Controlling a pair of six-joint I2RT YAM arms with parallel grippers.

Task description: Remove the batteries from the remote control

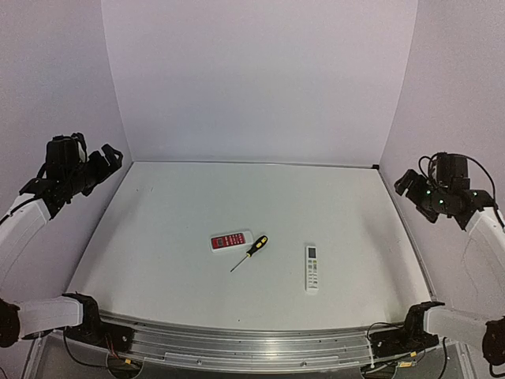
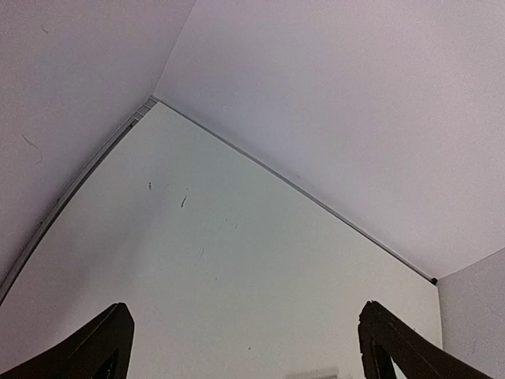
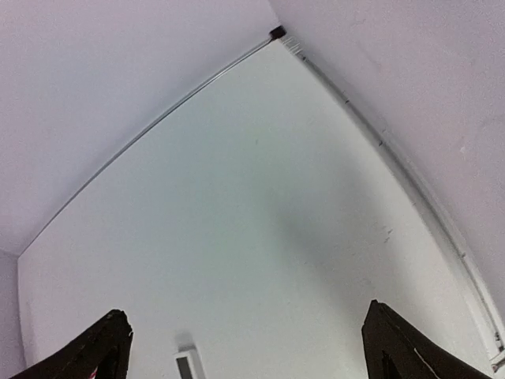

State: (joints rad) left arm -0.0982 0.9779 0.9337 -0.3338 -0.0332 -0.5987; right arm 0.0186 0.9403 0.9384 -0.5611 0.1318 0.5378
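The remote control [image 1: 312, 267] is slim and white and lies face up, screen end away from me, on the table right of centre. Only its screen end [image 3: 188, 365] shows at the bottom of the right wrist view. The batteries are hidden. My left gripper [image 1: 109, 158] hangs high over the table's far left edge, open and holding nothing; its view [image 2: 245, 309] shows mostly bare table between the fingers. My right gripper [image 1: 406, 181] hangs high at the far right edge, also open [image 3: 245, 309] with nothing in it. Both are far from the remote.
A shorter red-faced remote [image 1: 230, 240] lies left of centre. Just to its right a black-and-yellow-handled screwdriver [image 1: 251, 251] lies at a slant. White walls close in the table [image 1: 197, 197] at the back and on both sides.
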